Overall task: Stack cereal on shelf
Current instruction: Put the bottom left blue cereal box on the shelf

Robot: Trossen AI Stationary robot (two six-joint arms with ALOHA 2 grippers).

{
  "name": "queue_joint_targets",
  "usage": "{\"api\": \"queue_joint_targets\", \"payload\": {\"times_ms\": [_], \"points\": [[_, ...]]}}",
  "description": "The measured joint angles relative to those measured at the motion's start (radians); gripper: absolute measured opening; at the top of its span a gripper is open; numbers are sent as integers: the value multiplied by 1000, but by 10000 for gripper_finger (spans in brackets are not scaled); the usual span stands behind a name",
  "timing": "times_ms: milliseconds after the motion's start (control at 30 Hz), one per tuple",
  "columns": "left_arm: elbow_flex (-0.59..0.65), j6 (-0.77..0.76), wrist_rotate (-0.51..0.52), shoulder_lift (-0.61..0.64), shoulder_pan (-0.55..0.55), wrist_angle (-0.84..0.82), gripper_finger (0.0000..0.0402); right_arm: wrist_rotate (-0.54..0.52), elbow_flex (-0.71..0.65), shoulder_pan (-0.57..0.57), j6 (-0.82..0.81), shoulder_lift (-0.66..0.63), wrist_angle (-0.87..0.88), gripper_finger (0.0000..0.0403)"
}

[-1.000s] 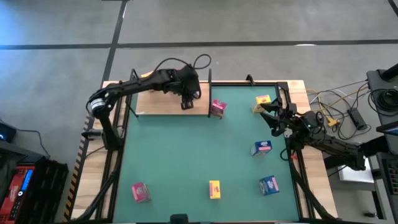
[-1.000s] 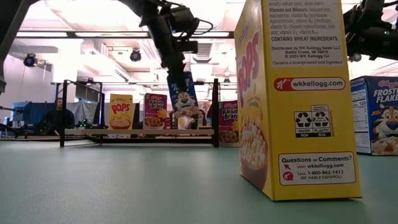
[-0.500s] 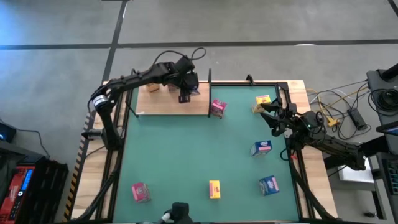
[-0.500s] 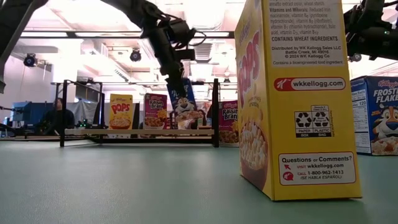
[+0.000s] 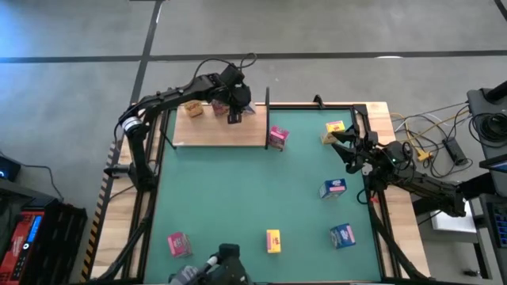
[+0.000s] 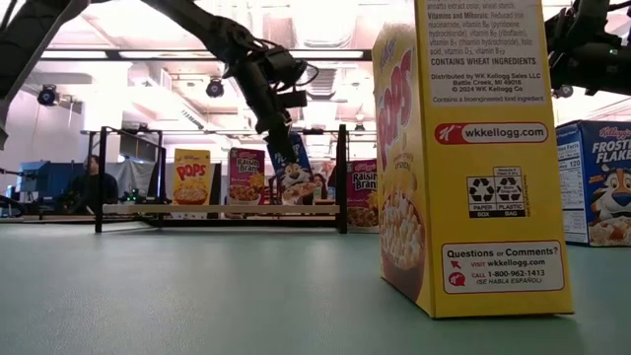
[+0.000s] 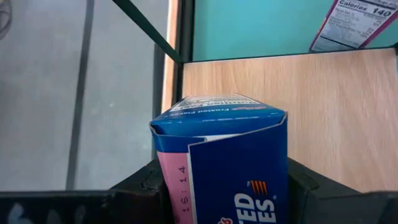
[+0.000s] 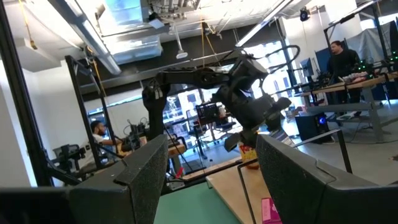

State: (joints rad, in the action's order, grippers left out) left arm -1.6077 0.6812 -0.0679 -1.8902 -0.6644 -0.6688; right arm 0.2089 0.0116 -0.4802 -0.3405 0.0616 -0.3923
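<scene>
The left hand (image 5: 234, 111) is clamped on a blue Frosted Flakes box (image 7: 224, 162), its fingers (image 7: 146, 186) pressed to the box's two broad faces in the left wrist view. In the low view the box (image 6: 293, 170) hangs tilted from the hand, its lower end at about the level of the boxes already on the shelf, and I cannot tell whether it touches the board yet. Directly past the box lies the pale wooden shelf (image 7: 329, 118), so the shelf is straight ahead of and under the hand. The coming move looks like a short lowering, with the box's long axis brought upright to match its neighbours.

On the shelf, beyond the held box, stand a yellow Pops box (image 6: 191, 177) and a Raisin Bran box (image 6: 246, 176), side by side, with the held box next along that row. A second Raisin Bran box (image 5: 276, 138) stands on the green surface (image 5: 238, 198) just beside the shelf's end upright.

The right hand (image 5: 348, 150) waits over the far right of the surface, its fingers spread and empty, near another yellow box (image 5: 334, 129). The left arm is plainly the nearer one to the shelf.
</scene>
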Motion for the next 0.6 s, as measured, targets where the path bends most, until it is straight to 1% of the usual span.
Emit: {"api": "queue_joint_targets", "payload": {"times_ms": [133,300,400,600], "points": [[-5,17,-10,-18,-11,2,156,0,0,0,0,0,0,235],[-53,17,-23,-58,-20,-8,166,0,0,0,0,0,0,235],[-108,17,-37,-94,-23,-51,176,0,0,0,0,0,0,235],[-260,17,-61,-184,-26,-217,193,0,0,0,0,0,0,235]]}}
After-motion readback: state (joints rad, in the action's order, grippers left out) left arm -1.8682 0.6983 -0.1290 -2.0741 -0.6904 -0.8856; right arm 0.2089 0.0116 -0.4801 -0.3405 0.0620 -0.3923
